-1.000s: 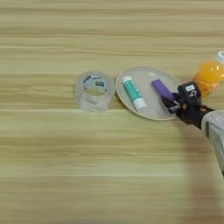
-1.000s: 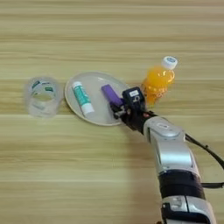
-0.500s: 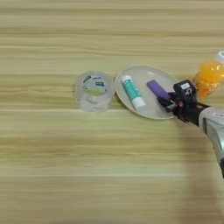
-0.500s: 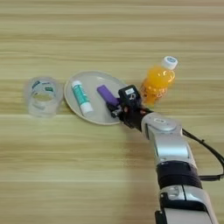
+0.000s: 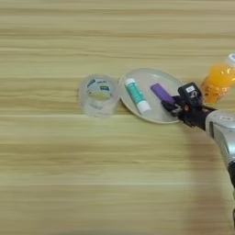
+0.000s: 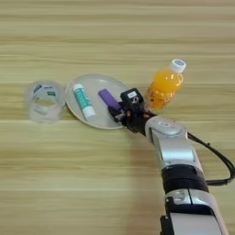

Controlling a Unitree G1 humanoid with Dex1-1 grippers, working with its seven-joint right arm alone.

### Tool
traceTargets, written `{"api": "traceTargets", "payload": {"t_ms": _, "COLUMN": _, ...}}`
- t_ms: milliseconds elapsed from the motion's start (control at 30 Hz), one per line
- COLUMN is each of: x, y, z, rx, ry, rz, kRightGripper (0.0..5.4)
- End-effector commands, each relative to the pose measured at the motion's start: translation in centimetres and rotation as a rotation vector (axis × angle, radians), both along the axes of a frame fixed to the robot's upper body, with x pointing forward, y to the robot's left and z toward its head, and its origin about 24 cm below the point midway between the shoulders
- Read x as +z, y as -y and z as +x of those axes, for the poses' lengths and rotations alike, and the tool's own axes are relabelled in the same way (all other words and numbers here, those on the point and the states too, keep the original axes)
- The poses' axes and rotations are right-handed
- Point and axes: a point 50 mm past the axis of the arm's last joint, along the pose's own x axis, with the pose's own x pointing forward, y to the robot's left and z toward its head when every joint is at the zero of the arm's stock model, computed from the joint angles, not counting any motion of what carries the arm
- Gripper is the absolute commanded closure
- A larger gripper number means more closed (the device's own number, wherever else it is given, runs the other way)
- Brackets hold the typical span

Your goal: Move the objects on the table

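- Resting on the wooden worktop (image 6: 117,183) is a pale round plate (image 6: 75,103), roughly centre of scene
- Glue stick (image 6: 84,101) lies on the plate's left half, tilted, cap end toward 5 o'clock
- Purple block (image 6: 108,98) lies on the plate at its 3 o'clock side, beside the glue stick
- Right gripper (image 6: 120,113) sits at the block's 5 o'clock end, touching it; whether its black fingers clamp the block cannot be told
- Orange-drink bottle (image 6: 164,85) stands off the plate, at 3 o'clock, just beyond the gripper
- Clear tape roll (image 6: 44,101) sits just beside the plate at 9 o'clock
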Motion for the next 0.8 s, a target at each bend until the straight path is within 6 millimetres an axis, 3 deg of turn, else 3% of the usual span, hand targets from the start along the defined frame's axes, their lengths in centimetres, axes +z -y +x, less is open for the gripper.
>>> {"api": "traceTargets", "payload": {"t_ms": 33, "x": 3.6, "y": -0.1, "z": 1.5, "rx": 0.026, "ry": 0.149, "rz": -0.037, "kRightGripper": 3.18}}
{"api": "traceTargets", "payload": {"t_ms": 533, "x": 6.6, "y": -1.0, "z": 0.5, "rx": 0.037, "ry": 0.296, "rz": -0.072, "kRightGripper": 1.37}}
{"api": "traceTargets", "payload": {"t_ms": 800, "x": 9.5, "y": -0.6, "z": 0.0, "rx": -0.038, "ry": 0.466, "rz": -0.112, "kRightGripper": 0.63}}
